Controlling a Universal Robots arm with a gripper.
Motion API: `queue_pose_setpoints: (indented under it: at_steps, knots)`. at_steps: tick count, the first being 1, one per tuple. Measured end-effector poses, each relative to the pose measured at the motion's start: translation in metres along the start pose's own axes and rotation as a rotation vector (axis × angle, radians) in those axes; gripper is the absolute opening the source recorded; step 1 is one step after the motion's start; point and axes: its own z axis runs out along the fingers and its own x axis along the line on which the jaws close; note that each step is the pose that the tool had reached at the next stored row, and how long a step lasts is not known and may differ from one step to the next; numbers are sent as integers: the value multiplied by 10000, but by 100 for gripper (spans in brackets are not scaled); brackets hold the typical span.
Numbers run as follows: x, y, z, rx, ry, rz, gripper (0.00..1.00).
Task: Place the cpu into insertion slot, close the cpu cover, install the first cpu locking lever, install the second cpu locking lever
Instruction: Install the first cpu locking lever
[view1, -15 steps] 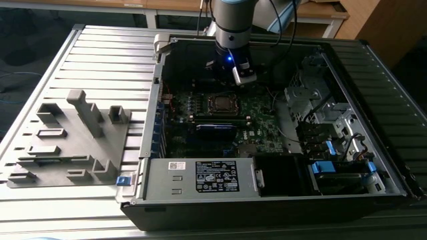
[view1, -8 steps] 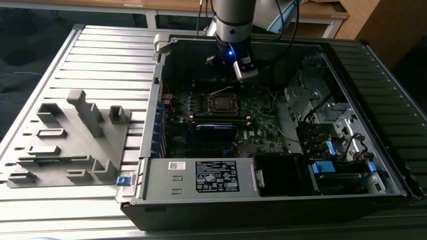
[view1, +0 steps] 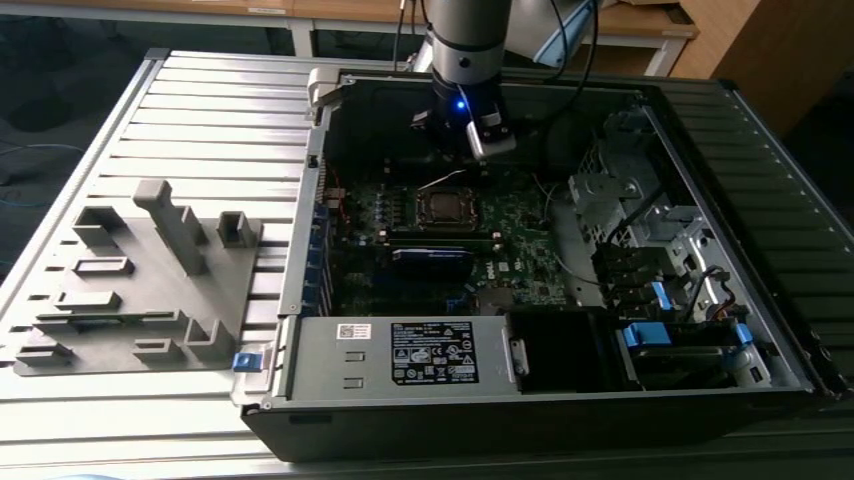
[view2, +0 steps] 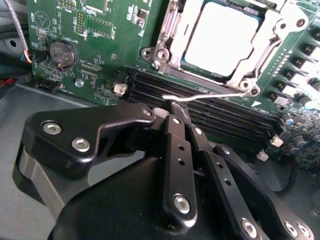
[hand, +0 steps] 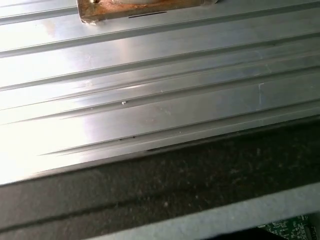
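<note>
The exterior view looks steeply down from the counter's (view1: 200, 120) near edge over the whole open computer case (view1: 534, 425), the second wrist view peers closely past the hand (view2: 172, 107) at its motherboard (view2: 100, 30), and the first wrist view skims a ribbed metal panel (hand: 150, 100).

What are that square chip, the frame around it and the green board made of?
The cpu: metal top, likely; dull, matte silver-grey. The cover: bare metal, it seems; bright, shiny silver frame with glints. The board: probably a coated laminate; glossy green with printed marks and soldered parts.
</note>
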Motion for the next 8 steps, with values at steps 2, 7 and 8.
queue_pose_setpoints:
  at_steps: [2,7,8]
  knots:
    - [0,0,0,-2,0,-1,11]
    - [0,1,0,-2,-1,0,11]
    - [0,2,-5,1,1,0,11]
